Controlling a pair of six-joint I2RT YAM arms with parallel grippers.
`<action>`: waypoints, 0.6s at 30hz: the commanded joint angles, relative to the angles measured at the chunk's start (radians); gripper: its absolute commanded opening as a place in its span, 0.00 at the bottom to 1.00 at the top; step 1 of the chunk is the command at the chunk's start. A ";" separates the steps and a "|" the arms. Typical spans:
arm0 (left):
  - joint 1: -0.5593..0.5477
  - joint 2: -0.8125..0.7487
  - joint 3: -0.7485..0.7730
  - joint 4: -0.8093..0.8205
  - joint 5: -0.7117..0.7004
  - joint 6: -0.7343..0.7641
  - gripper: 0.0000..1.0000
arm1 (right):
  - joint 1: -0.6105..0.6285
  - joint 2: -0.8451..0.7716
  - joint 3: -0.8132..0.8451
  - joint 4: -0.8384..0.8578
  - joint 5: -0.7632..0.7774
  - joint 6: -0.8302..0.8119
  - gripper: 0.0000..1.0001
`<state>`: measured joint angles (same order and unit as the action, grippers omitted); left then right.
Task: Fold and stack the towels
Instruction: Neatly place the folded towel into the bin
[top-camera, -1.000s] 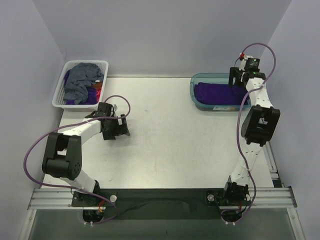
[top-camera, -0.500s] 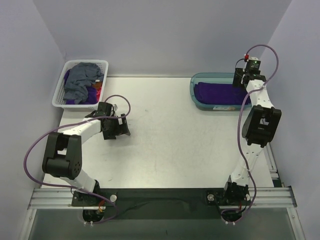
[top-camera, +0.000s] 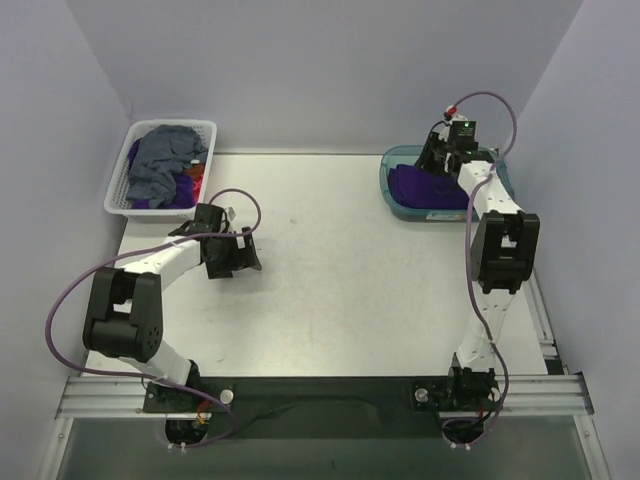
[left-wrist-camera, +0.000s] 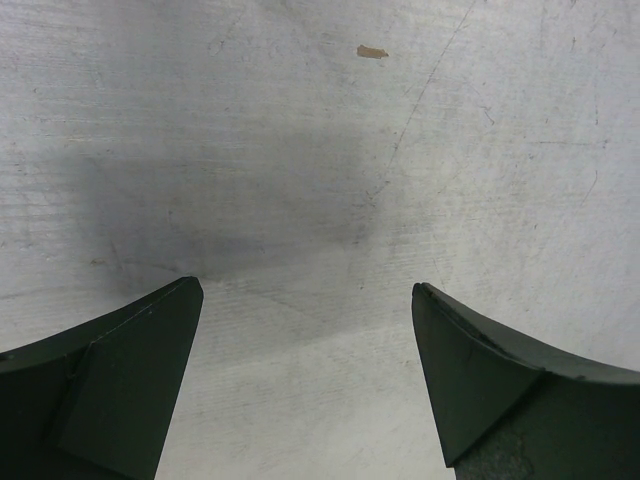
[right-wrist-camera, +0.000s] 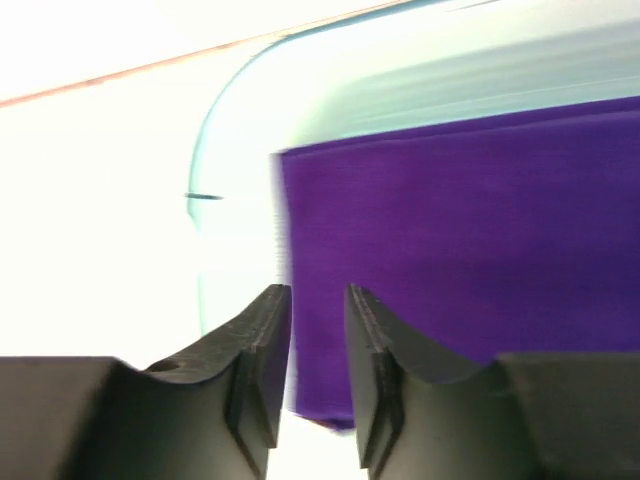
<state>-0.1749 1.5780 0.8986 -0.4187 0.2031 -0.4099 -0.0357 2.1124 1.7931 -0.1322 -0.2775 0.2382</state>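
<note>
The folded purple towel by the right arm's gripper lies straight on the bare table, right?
No. The purple towel by the right gripper lies inside the teal tub, not on the bare table. The top external view shows the tub's rim around it.

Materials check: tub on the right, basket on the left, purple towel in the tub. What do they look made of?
Tub: likely plastic, teal and translucent; the right wrist view shows light through its wall. Basket: probably moulded plastic, white, open lattice walls. Purple towel: soft cloth, matte, no shine; weave too blurred to tell.
</note>
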 joint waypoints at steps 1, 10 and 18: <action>0.005 -0.046 0.029 -0.005 0.028 0.003 0.97 | 0.030 0.034 -0.021 0.060 -0.034 0.137 0.28; 0.005 -0.058 0.026 -0.005 0.044 -0.001 0.97 | 0.105 0.046 -0.184 0.125 -0.002 0.323 0.22; 0.005 -0.065 0.022 -0.005 0.044 -0.003 0.98 | 0.143 0.032 -0.213 0.213 -0.080 0.357 0.23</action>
<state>-0.1749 1.5482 0.8986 -0.4229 0.2256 -0.4110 0.0853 2.1586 1.5787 0.0326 -0.3130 0.5682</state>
